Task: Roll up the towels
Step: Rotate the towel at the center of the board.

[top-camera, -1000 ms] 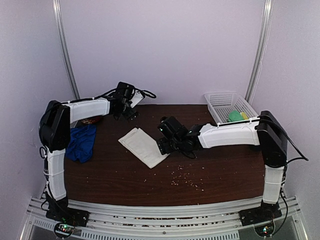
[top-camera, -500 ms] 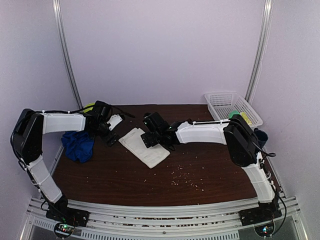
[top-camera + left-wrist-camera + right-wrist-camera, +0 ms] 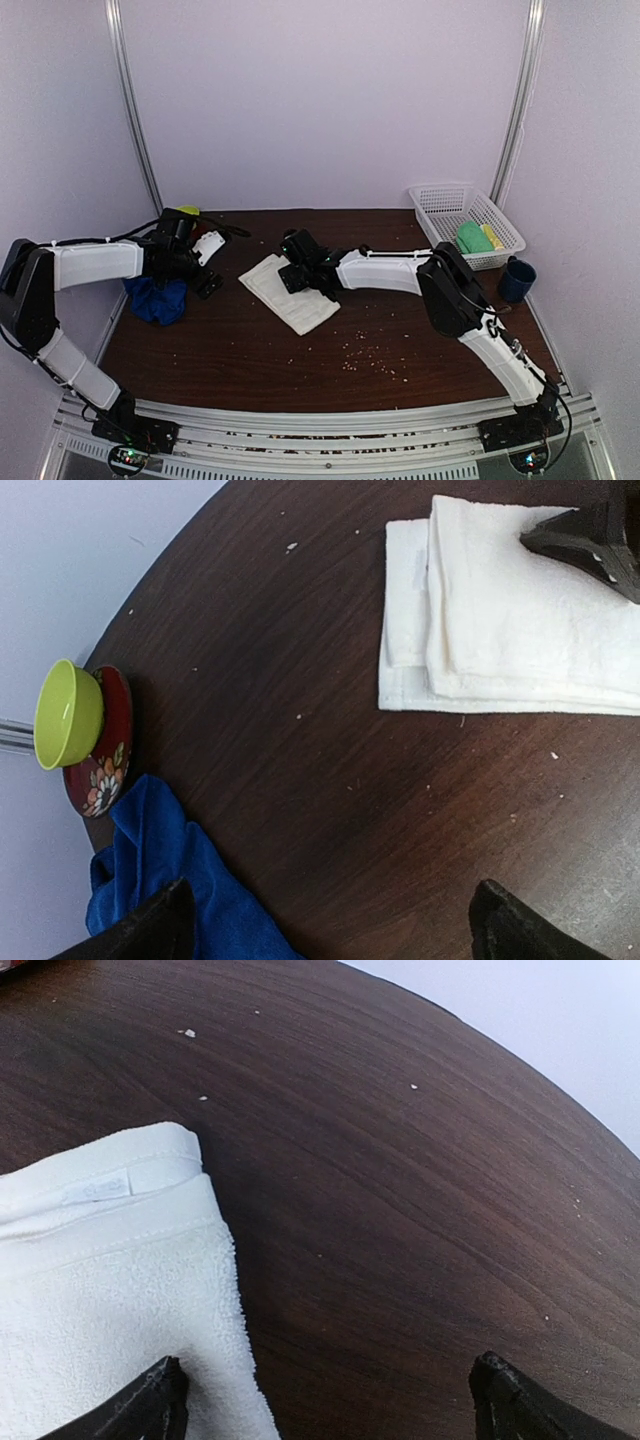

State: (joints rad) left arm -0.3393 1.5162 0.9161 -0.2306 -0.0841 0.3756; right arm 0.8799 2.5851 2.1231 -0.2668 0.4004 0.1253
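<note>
The cream-white towel [image 3: 292, 293] lies folded flat at the table's middle; it also shows in the left wrist view [image 3: 510, 640] and the right wrist view [image 3: 110, 1290]. The royal blue towel [image 3: 157, 298] lies crumpled at the left; it also shows in the left wrist view [image 3: 170, 880]. My left gripper [image 3: 208, 284] is open and empty, between the two towels, its left finger over the blue towel's edge [image 3: 335, 935]. My right gripper [image 3: 293, 278] is open and empty at the white towel's far edge, one fingertip on the towel [image 3: 325, 1410].
A white mesh basket [image 3: 448, 205] with green and yellow items stands at the back right. A dark blue cup [image 3: 516, 279] stands by the right edge. A lime bowl [image 3: 66, 712] and a red flowered dish [image 3: 103, 750] sit at the back left. Crumbs dot the table's front middle.
Both arms have swung left and stretched out. The left gripper came from the back down to the blue towel's edge. The right gripper moved from the white towel's right side to its far edge.
</note>
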